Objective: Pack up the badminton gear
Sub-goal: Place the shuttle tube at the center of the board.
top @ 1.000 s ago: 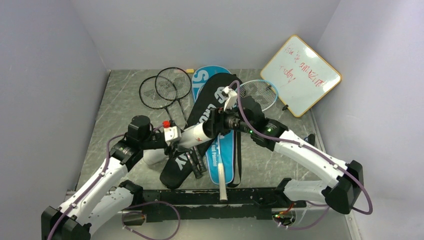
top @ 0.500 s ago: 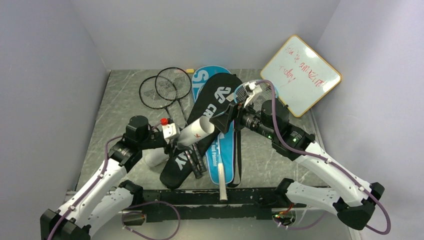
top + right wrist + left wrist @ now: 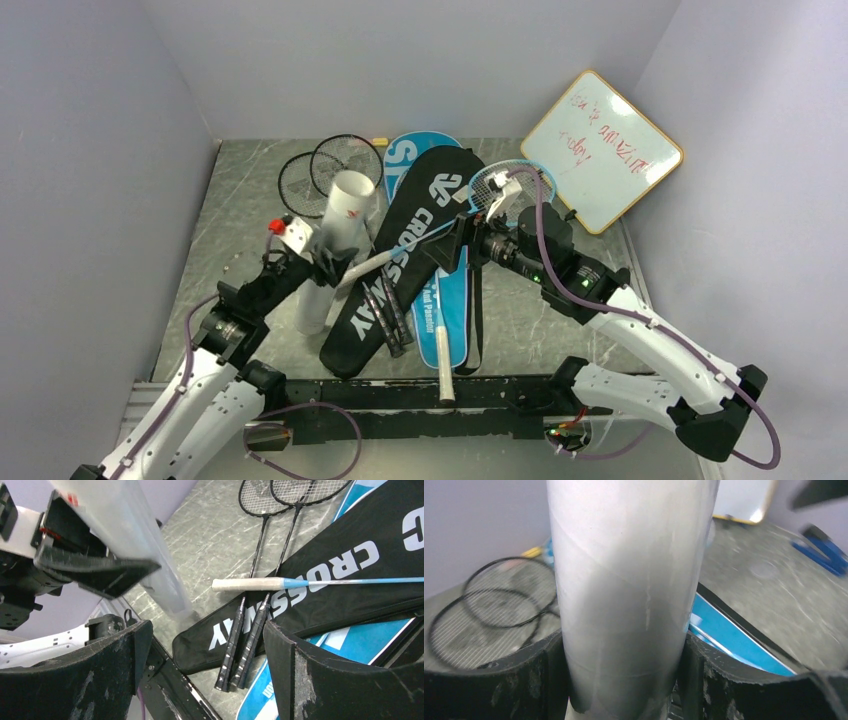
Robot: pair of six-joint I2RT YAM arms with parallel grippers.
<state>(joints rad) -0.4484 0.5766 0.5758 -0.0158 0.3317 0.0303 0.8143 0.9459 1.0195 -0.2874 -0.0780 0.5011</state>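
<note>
So, tube [image 3: 345, 210] sits left of centre in the top view, near upright with its top leaning toward the back. It is clamped by the left gripper [image 3: 328, 265]; the wrist view shows both fingers [image 3: 524, 680] pressed on its sides. Its low end is close to the table [image 3: 240, 200], just left of the black cover [image 3: 420, 225]; contact unclear.

Both black rackets [image 3: 330, 170] lie behind the tube, heads overlapping at upper left, handles running down onto the black cover's lower end. Light blue racket [image 3: 510, 185] lies across the black cover, head at upper right, white grip near the tube. Under the black one lies the blue cover [image 3: 450, 300].

At centre the right gripper [image 3: 455, 240] hovers over the black cover, jaws wide, nothing between them. Upper right has the whiteboard [image 3: 600, 150].
</note>
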